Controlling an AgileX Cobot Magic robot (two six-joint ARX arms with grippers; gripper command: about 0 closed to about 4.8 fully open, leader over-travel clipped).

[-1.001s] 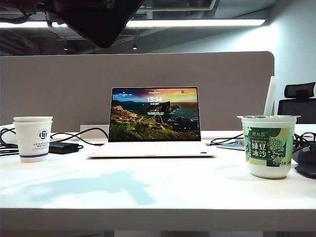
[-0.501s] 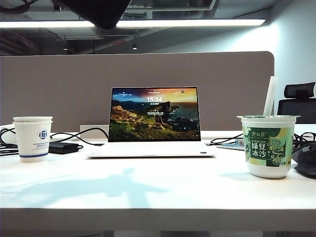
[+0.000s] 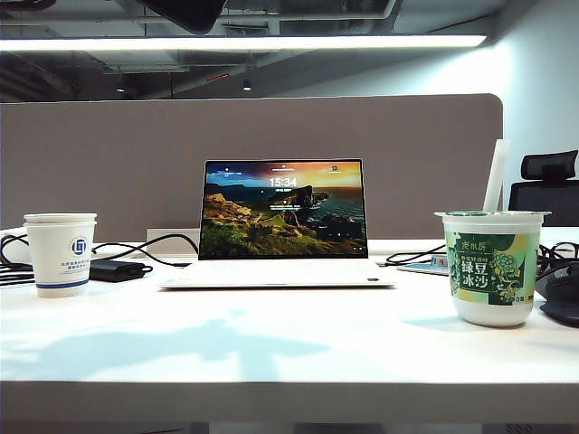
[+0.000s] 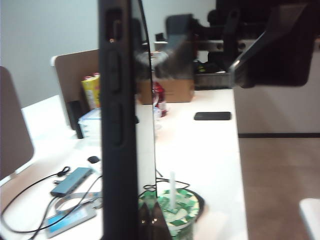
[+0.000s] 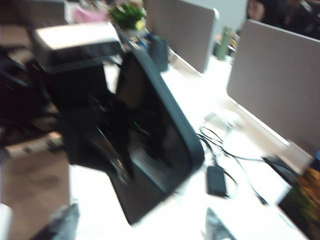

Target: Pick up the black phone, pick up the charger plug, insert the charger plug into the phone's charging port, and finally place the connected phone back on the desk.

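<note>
The black phone (image 4: 120,125) is in the air, high above the surface (image 3: 289,344). In the exterior view only its dark lower end (image 3: 185,11) shows at the top edge, up and left of the open laptop (image 3: 282,221). The left wrist view shows it edge-on and upright, side buttons facing the camera, with the left hand (image 4: 145,225) clamped on its near end. In the blurred right wrist view the right hand (image 5: 136,231) sits close to the phone (image 5: 160,135), its fingertips (image 5: 56,226) spread wide with nothing between them. On the surface, a white paper cup (image 3: 60,254) stands at the left beside a small black power brick (image 3: 116,269) with cables. A green-labelled tub (image 3: 492,266) stands at the right.
</note>
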